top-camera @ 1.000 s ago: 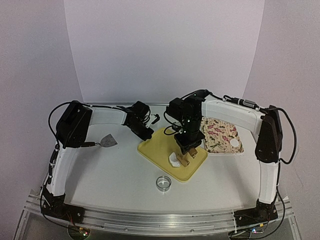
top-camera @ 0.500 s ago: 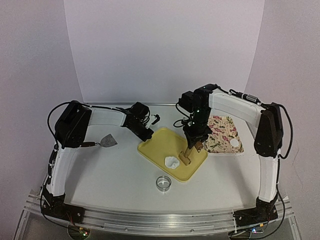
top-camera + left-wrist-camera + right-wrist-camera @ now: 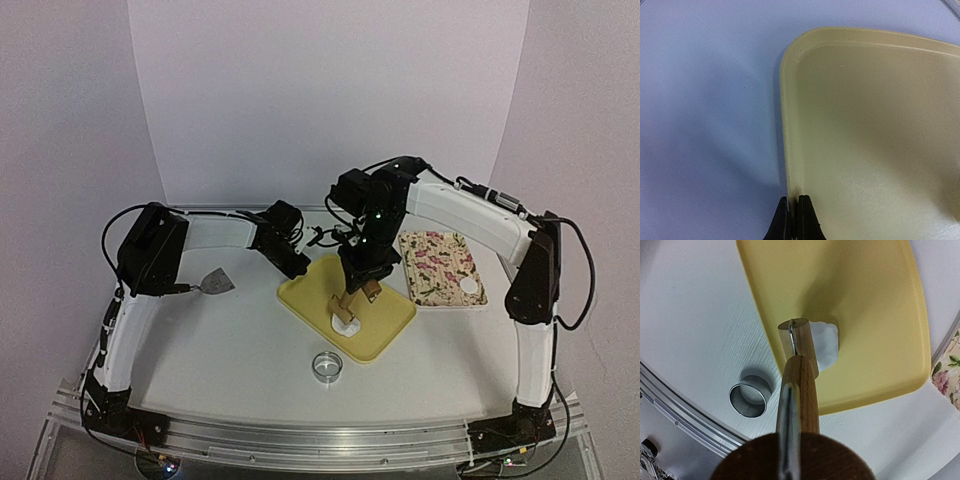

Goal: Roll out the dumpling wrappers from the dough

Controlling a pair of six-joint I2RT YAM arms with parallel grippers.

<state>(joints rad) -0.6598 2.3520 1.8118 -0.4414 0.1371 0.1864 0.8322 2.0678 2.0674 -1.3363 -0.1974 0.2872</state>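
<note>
Far left, the small grey triangular scraper [image 3: 216, 283] just sits on the white tabletop [image 3: 220, 340], same spot as a second ago, nobody's touching it.

Next over, the left gripper [image 3: 297, 266] hasn't budged either. In its wrist view the fingers [image 3: 807, 222] are squeezed narrow on the rim of the yellow rectangular plastic tray [image 3: 865, 125], basically pinning it so it can't slide.

The shiny round metal ring cutter [image 3: 327, 366] is parked on the tabletop just in front of the tray, unused.

Now the bit that actually changed: the right gripper [image 3: 362, 285], clamped on the wooden rolling pin [image 3: 799, 375], has swung left. A second ago the pin was off to the right of the white piece of dough [image 3: 826, 342], then it pulled back further right, and now its far end sits over the dough, partly covering it. I can't tell whether it's pressing down or just hovering over it. The dough is in the near half of the tray and looks already flattened, roughly a disc.

My read: this is one more pass in a back-and-forth roll, and the dough may need a few more.

Far right, one thin white round dumpling wrapper [image 3: 470, 288] is already laid on the floral-patterned rectangular mat [image 3: 435, 262], near its front right corner. So one done, second in progress.
</note>
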